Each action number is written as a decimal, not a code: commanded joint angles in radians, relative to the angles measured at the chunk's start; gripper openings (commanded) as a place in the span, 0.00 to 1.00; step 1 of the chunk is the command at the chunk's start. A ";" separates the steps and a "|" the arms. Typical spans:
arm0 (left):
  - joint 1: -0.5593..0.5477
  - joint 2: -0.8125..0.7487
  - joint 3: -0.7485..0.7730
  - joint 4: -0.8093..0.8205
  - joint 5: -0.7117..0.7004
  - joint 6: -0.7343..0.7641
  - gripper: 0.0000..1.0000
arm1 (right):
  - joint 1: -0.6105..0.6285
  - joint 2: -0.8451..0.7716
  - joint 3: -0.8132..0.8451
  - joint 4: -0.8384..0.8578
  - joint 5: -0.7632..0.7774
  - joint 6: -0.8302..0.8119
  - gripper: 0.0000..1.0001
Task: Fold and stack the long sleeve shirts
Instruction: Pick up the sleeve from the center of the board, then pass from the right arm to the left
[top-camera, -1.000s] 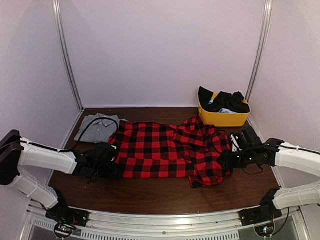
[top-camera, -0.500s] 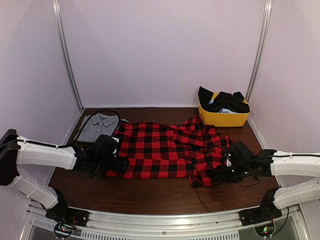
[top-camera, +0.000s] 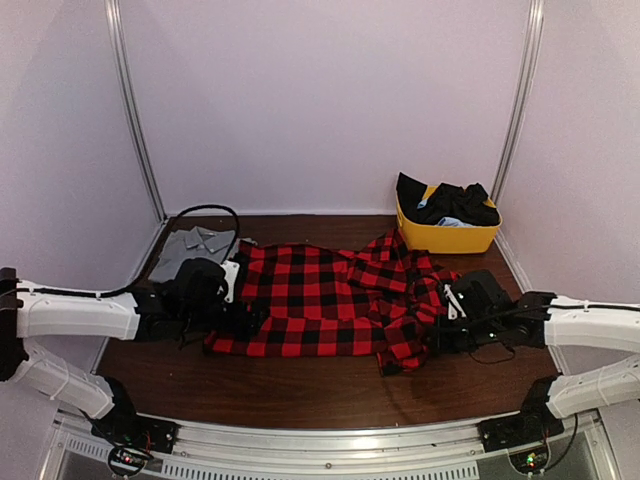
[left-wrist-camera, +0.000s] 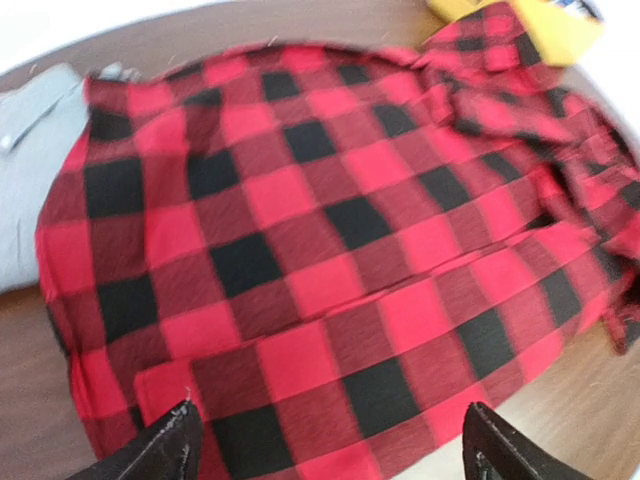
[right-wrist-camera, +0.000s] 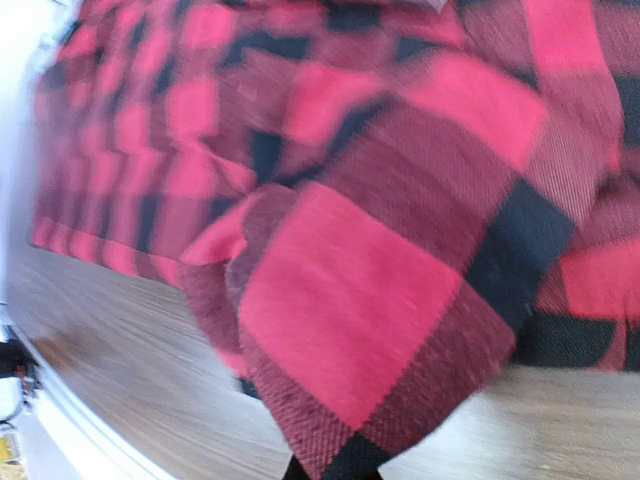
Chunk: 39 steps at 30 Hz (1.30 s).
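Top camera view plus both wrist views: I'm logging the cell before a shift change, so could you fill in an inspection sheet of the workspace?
Surface: brown wooden table, no spills seen.
Job's things: flannel shirt spread across the middle, right end bunched; grey shirt flat at the back left.
Clutter: yellow bin at the back right, dark clothes piled in it.
Pincers: left pincer open over the flannel shirt's near hem, holding nothing; right pincer shut on the bunched right end.
Cables: black cable loops from the left arm above the grey shirt.
Surroundings: pale walls, metal posts.
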<state>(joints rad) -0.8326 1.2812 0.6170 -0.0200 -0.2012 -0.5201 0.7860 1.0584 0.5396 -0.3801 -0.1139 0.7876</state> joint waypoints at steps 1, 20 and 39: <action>-0.003 -0.063 -0.003 0.204 0.158 0.064 0.92 | -0.012 -0.016 0.146 0.084 -0.044 -0.036 0.00; -0.077 0.164 0.136 0.399 0.435 0.094 0.96 | -0.236 0.113 0.244 0.296 -0.245 -0.062 0.00; -0.227 0.528 0.413 0.540 0.382 0.154 0.94 | -0.240 0.090 0.204 0.440 -0.341 0.050 0.00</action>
<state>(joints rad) -1.0218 1.7542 0.9516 0.4774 0.2588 -0.4240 0.5507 1.1698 0.7631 0.0063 -0.4316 0.8143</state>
